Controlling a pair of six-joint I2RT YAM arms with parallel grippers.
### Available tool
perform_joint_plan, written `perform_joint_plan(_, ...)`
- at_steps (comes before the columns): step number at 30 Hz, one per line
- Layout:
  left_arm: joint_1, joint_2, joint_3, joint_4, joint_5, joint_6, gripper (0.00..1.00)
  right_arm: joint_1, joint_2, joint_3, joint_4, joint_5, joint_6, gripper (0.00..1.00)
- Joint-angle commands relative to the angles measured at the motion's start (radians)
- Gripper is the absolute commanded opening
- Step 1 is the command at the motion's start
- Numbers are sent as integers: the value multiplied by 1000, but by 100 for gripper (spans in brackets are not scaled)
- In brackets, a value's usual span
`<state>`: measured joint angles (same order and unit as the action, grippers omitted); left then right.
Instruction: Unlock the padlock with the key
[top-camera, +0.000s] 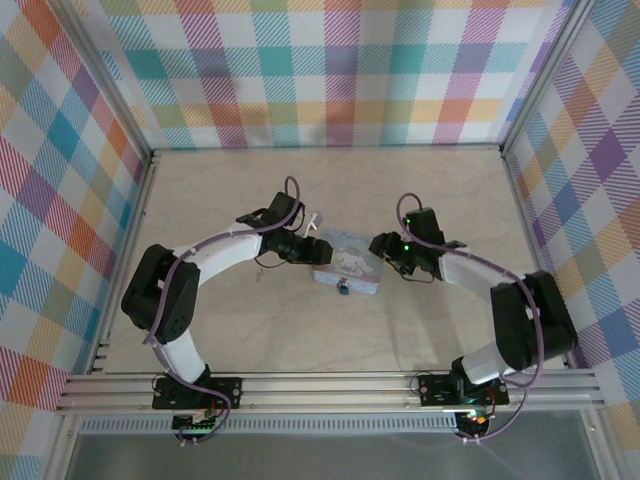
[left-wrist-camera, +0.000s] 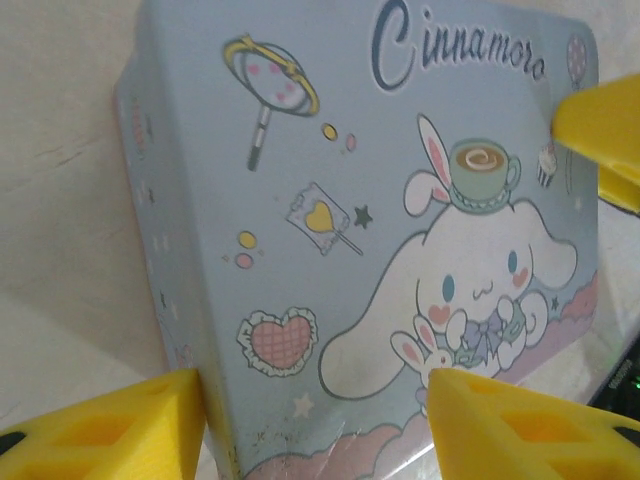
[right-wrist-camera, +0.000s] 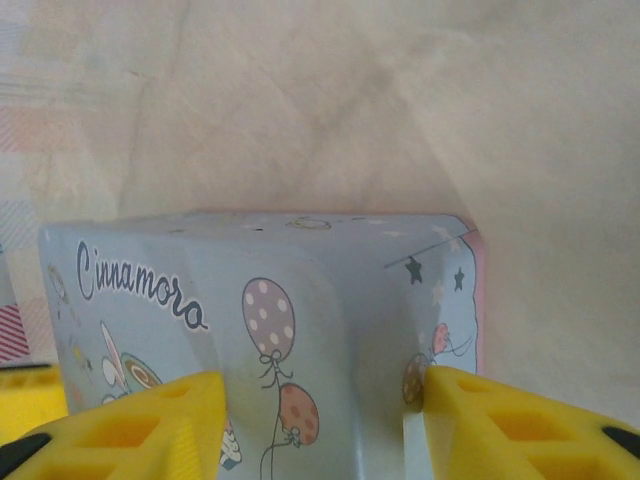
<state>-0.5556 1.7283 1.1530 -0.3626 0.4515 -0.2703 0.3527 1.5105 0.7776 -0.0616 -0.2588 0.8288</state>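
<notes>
While parted jaws flank the tin (top-camera: 347, 262) endwise, tabletop (top-camera: 250, 200) spreads around.

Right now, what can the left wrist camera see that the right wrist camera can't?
Left wrist, not right: the white cartoon figure's face and a pink heart. Right wrist, not left: an orange balloon and two dark stars near a corner. Both: the pastel tin, its word Cinnamoro, and the table.
</notes>
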Motion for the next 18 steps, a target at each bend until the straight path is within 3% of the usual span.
perform_joint_plan(1, 4, -35, -2, 76, -29, -56, 60, 11, 80, 98, 57, -80, -45, 53)
perform_joint_plan(11, 49, 67, 95, 158, -102, -144, 61, 11, 287, 364, -36, -52, -148, 55)
perform_joint_plan(18, 72, 93, 115, 147, -149, -178, 66, 10, 347, 451, -88, -13, -181, 60)
